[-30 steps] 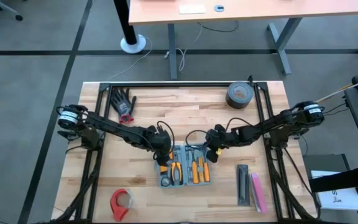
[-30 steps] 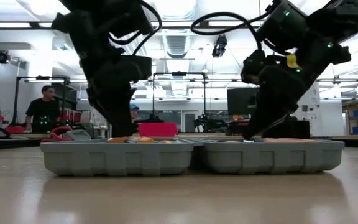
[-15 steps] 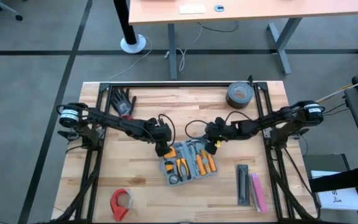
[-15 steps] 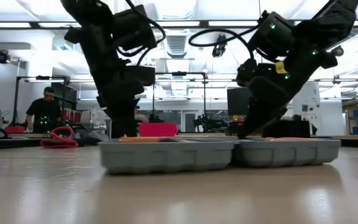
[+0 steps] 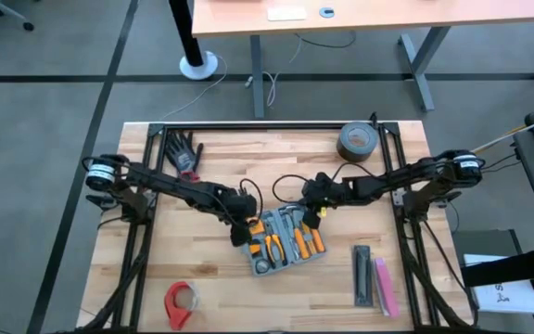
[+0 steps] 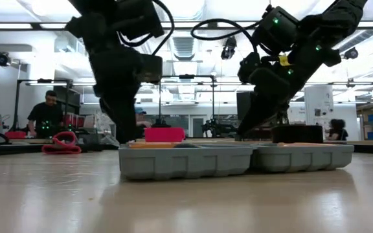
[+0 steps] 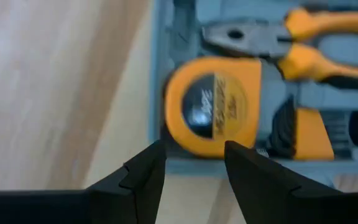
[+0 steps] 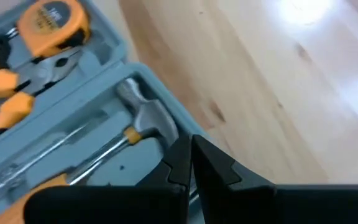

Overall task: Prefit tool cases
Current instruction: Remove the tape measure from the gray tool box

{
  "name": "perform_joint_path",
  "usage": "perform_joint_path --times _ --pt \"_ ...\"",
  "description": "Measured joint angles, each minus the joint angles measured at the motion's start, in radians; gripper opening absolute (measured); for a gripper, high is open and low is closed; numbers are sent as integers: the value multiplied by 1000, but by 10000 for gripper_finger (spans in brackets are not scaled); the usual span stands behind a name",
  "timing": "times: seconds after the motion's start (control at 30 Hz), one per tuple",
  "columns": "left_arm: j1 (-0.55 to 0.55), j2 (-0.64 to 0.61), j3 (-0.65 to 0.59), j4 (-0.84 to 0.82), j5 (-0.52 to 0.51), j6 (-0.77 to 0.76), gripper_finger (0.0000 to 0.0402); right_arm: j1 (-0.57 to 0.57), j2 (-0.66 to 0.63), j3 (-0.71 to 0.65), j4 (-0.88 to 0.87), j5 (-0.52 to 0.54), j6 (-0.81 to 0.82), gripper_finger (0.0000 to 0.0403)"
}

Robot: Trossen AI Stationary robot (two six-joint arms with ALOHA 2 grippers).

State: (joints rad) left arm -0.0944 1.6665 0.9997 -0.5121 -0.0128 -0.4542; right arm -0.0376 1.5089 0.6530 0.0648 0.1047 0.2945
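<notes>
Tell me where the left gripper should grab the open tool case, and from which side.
Grip the tool case by its thin raised rim at the corner beside the yellow tape measure, coming from the left. The left gripper already faces that edge with fingers open, and the upright wall probably suits a pinch.

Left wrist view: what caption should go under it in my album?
The left gripper, fingers apart, hovers at the tool case edge beside a yellow tape measure.
</notes>
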Motion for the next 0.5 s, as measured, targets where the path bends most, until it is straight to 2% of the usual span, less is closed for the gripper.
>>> perform_joint_path --times 0.2,0.5 --pt "-23 0 0 -6 0 0 170 4 0 39 -47 -59 -6 0" --pt "-10 60 -1 17 -60 20 163 52 0 71 -70 -61 -7 0"
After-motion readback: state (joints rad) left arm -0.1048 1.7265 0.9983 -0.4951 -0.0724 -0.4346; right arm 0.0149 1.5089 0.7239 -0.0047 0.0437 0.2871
